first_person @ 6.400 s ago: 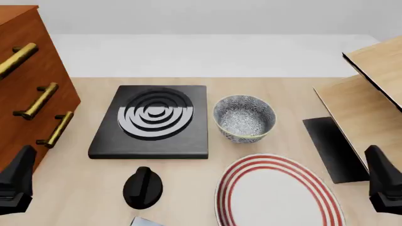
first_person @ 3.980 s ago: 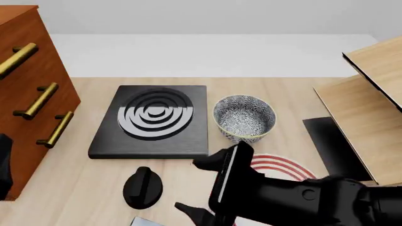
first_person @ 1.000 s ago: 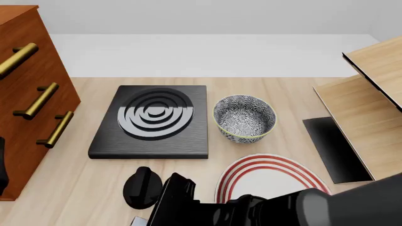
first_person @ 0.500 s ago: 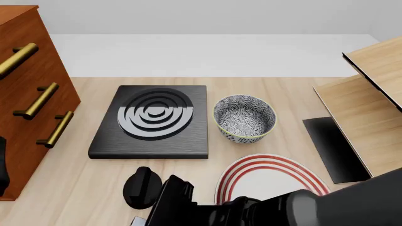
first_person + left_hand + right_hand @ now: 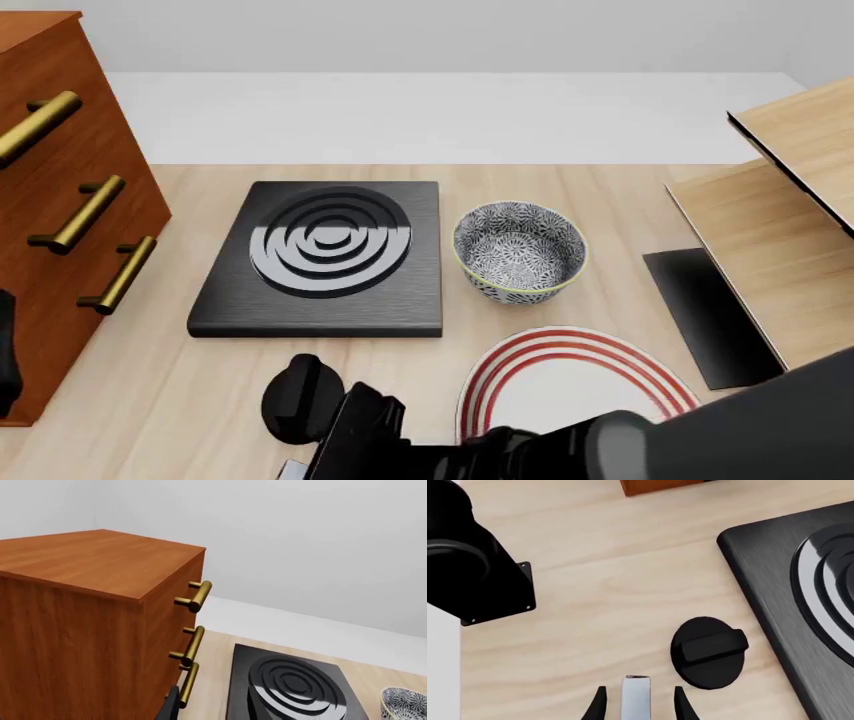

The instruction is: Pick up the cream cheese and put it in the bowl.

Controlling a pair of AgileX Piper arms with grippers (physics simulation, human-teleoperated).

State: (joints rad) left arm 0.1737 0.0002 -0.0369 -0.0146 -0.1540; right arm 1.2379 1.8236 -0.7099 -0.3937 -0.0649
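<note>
Right gripper (image 5: 637,705) spread, straddling cream cheese (image 5: 636,697), pads not yet touching. Prob. light, stiff carton w/ slick sides; best pinched across long faces, mid-box. Left gripper at left edge of shot.

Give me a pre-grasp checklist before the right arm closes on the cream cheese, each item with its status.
1. Right gripper open: ok, both fingers stand apart.
2. Cream cheese between the fingers: ok, the box lies in the gap in the right wrist view.
3. Pads low enough on the box: cannot tell, only its end shows.
4. Black knob clear of the fingers: ok, beside the gripper, apart.
5. Bowl free to receive: ok, nothing seen inside.
6. Left gripper out of the way: ok, it is at the far left edge of the front view.
</note>
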